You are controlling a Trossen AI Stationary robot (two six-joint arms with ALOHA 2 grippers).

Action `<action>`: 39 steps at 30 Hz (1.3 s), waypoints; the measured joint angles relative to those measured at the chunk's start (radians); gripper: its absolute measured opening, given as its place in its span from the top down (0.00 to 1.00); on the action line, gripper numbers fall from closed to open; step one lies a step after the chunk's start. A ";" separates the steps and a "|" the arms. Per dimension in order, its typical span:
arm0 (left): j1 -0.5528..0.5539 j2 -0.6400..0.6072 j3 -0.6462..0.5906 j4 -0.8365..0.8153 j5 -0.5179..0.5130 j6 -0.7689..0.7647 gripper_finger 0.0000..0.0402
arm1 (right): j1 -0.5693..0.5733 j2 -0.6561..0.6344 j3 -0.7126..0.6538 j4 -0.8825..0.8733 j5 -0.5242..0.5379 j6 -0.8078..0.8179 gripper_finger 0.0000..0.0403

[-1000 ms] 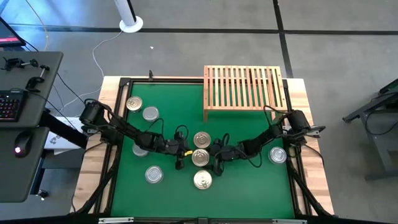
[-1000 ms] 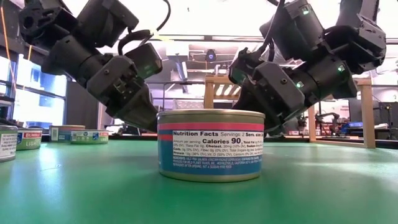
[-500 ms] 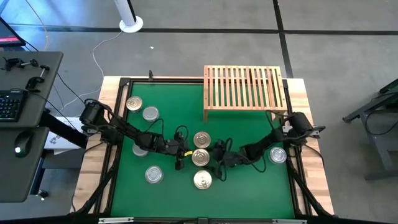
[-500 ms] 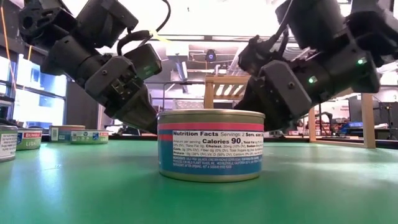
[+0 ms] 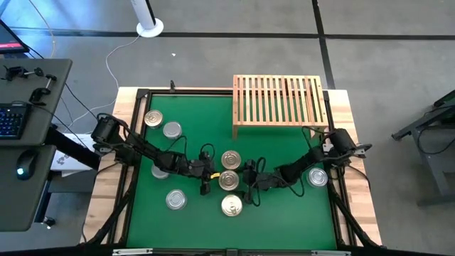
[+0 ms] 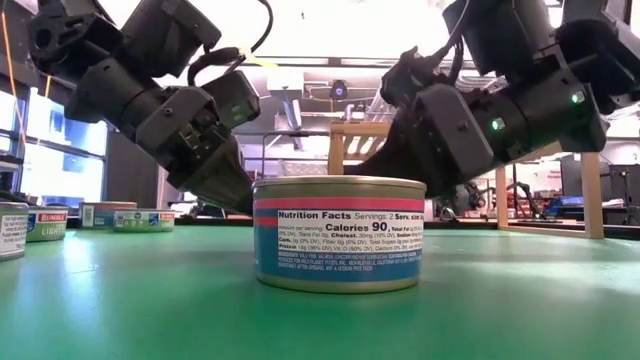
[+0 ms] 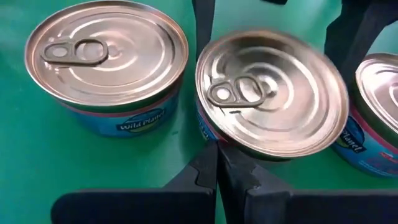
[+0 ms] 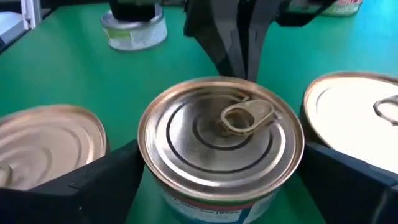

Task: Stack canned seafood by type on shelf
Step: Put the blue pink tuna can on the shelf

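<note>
shelf (image 5: 279,100) legs hidden, right gripper (image 8: 217,186) fingertips cropped

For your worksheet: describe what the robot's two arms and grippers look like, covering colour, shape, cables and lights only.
Both arms are matte black, built from chunky, blocky segments with rounded joint housings. Loose black cables loop along each. The left gripper ends in flat, dark, blade-like fingers. The right gripper has broad black fingers. Small green indicator lights glow on the right arm's housing.

Both arms reaching low toward the table's middle.
I'm holding the left gripper (image 5: 207,178) pinched closed, while the right gripper (image 5: 247,180) is standing spread wide, facing it.
</note>
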 joint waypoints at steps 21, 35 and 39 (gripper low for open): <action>-0.002 -0.004 0.004 0.058 -0.073 0.055 1.00 | -0.005 0.156 0.149 0.036 -0.005 0.002 0.10; -0.035 -0.262 0.004 -0.494 -0.176 -0.018 1.00 | -0.008 0.104 0.142 -0.160 0.024 0.026 0.26; -0.036 -0.256 0.006 -0.523 -0.180 -0.061 1.00 | -0.016 0.104 0.142 -0.146 0.016 0.028 0.26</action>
